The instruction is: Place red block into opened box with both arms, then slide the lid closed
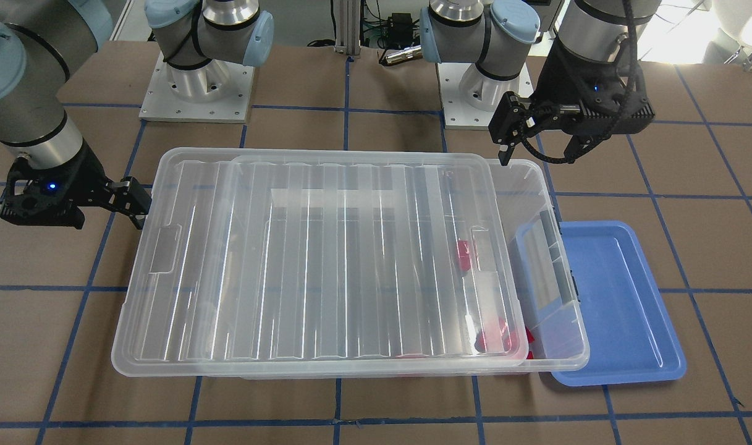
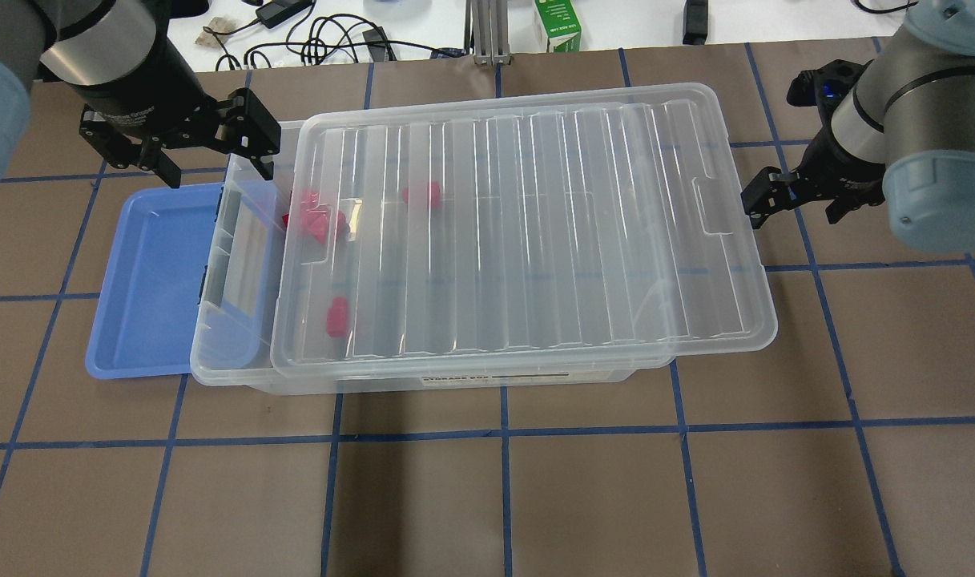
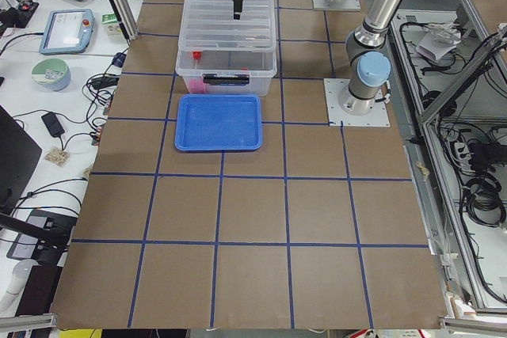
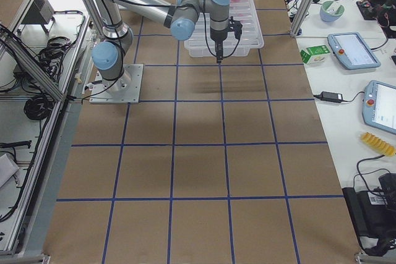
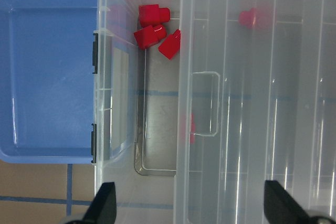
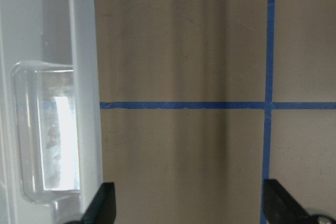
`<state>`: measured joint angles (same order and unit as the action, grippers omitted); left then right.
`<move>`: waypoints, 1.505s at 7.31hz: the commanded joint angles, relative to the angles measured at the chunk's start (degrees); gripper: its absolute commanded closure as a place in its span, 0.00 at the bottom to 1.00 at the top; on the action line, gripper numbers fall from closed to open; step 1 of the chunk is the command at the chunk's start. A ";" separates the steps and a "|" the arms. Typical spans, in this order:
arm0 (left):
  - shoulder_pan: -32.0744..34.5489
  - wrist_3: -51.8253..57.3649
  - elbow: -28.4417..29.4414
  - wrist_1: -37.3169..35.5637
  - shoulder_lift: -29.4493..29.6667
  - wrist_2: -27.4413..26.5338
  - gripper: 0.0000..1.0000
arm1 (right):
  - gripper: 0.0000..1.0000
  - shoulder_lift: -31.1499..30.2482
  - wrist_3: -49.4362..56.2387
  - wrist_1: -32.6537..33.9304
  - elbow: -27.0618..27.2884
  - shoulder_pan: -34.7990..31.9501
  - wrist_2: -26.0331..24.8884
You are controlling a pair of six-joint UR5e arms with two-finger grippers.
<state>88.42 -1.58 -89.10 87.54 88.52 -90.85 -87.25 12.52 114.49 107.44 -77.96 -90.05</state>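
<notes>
The clear box [image 2: 215,353] holds several red blocks. A cluster of red blocks [image 5: 152,30] lies in its uncovered strip, and others [image 2: 423,195] show through the lid. The ribbed clear lid [image 2: 527,232] rests on the box, shifted toward my right side and overhanging that end. Above the uncovered end hangs my left gripper [image 5: 191,208], open and holding nothing; it also shows in the overhead view [image 2: 219,170]. My right gripper [image 2: 791,212] is open beside the lid's short edge. The lid's recessed tab [image 6: 47,129] sits just off one of its fingers.
A blue tray [image 2: 151,280] lies flat against the box's uncovered end, partly under its rim. A green carton [image 2: 557,24] and cables sit beyond the table's far edge. Brown table with blue grid tape [image 2: 503,481] surrounds the box.
</notes>
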 commanded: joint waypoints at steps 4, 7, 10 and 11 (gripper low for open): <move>0.00 0.09 -0.02 0.00 -0.02 0.06 0.00 | 0.00 -0.03 -2.86 -1.37 -0.13 -6.15 -0.04; 0.00 0.09 -0.02 -0.09 0.07 0.06 0.00 | 0.00 -0.12 -2.86 -2.42 -1.97 -6.07 -0.13; 0.00 0.09 -0.02 -0.17 0.07 0.06 0.00 | 0.00 -0.38 -2.86 -20.56 -17.30 -6.15 -0.04; 0.00 0.09 0.07 -0.17 0.07 0.06 0.00 | 0.00 -0.64 -3.47 -26.54 -22.32 -6.94 0.57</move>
<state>88.42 -1.49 -89.10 87.40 88.59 -90.79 -87.58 9.53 95.53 91.62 -84.27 -89.97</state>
